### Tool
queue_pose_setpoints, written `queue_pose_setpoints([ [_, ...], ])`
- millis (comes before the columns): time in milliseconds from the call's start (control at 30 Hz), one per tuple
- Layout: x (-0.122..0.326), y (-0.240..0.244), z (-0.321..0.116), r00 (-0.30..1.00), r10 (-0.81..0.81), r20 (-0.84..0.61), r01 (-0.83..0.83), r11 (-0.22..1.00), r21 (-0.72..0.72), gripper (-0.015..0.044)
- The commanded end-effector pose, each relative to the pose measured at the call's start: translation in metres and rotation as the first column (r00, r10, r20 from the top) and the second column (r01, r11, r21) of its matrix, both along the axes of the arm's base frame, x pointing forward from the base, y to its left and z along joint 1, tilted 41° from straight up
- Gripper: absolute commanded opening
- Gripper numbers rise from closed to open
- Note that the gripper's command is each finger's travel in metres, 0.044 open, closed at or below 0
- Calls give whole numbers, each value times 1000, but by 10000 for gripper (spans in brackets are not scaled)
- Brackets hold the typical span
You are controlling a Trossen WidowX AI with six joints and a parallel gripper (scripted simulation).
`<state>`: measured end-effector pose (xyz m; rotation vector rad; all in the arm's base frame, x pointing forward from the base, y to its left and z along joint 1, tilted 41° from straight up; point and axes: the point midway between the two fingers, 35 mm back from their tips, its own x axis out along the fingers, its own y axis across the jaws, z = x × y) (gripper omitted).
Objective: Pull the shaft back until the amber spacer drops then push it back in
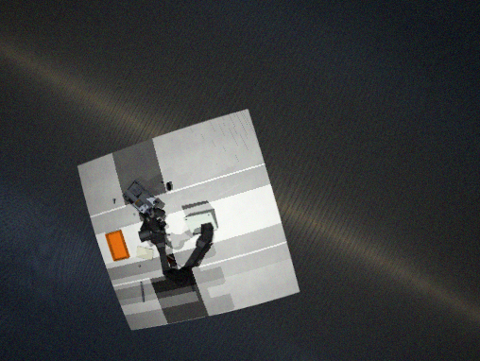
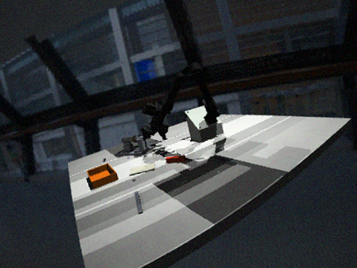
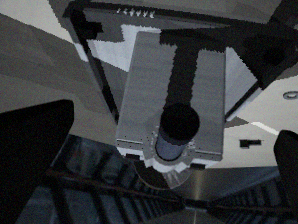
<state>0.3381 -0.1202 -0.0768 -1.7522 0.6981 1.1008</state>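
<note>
Wrist view: gripper [image 3: 176, 124] wide open, empty

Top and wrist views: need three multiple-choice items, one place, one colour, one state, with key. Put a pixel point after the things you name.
1. In the top view, where is the open tray [image 1: 117, 246] [image 2: 105, 179] relative to the pale flat pad [image 1: 145, 252] [image 2: 142, 169]?
A) right
B) left
C) on top of it

2. Tray colour?
A) orange
B) green
C) blue

3. State of the fingers?
A) clamped on the shaft
B) shut on nothing
C) open, gripping nothing

Key:
1 B: tray sits nearer the table's left edge.
2 A: its walls and floor show orange.
3 C: they stand wide apart at opposite sides of the wrist view.
</note>
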Motion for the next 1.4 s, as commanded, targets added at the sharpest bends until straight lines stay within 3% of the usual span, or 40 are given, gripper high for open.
queue_pose_setpoints([
  [0,4,0,-6,1000,-2,1,2,1000,-1,440],
  [1367,7,1,-13,1000,-2,2,2,1000,-1,440],
])
